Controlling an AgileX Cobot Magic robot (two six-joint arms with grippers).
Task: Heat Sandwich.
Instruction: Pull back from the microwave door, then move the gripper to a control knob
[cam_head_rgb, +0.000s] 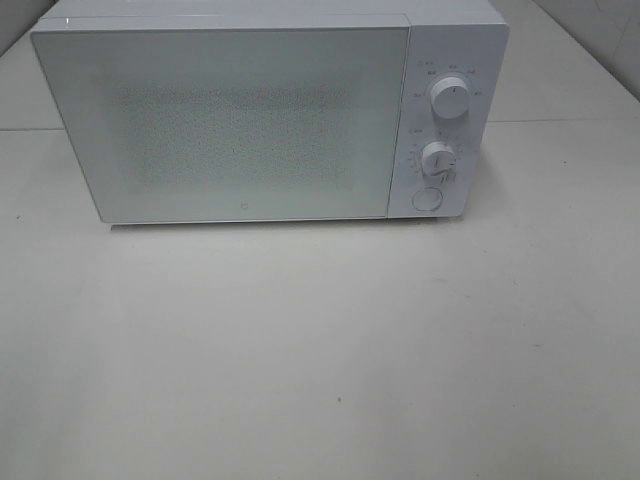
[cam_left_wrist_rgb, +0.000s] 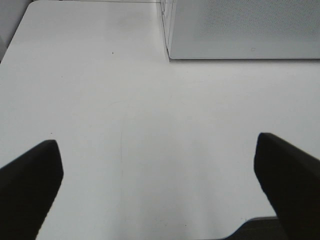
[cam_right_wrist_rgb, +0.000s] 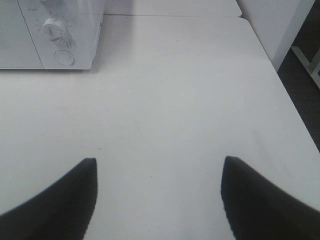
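Over tabletop (cam_left_wrist_rgb: 125, 100) at left, left gripper (cam_left_wrist_rgb: 157, 150) is held empty, jaws wide apart. At centre, microwave (cam_head_rgb: 250, 120) is shut; sandwich is not seen anywhere, possibly inside. At right, right gripper (cam_right_wrist_rgb: 160, 165) is held empty, jaws apart, likely for lower dial (cam_head_rgb: 437, 158).

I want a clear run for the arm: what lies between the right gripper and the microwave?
Nothing but bare white table, as the right wrist view shows. The right gripper is open and empty, and the microwave has its door shut.
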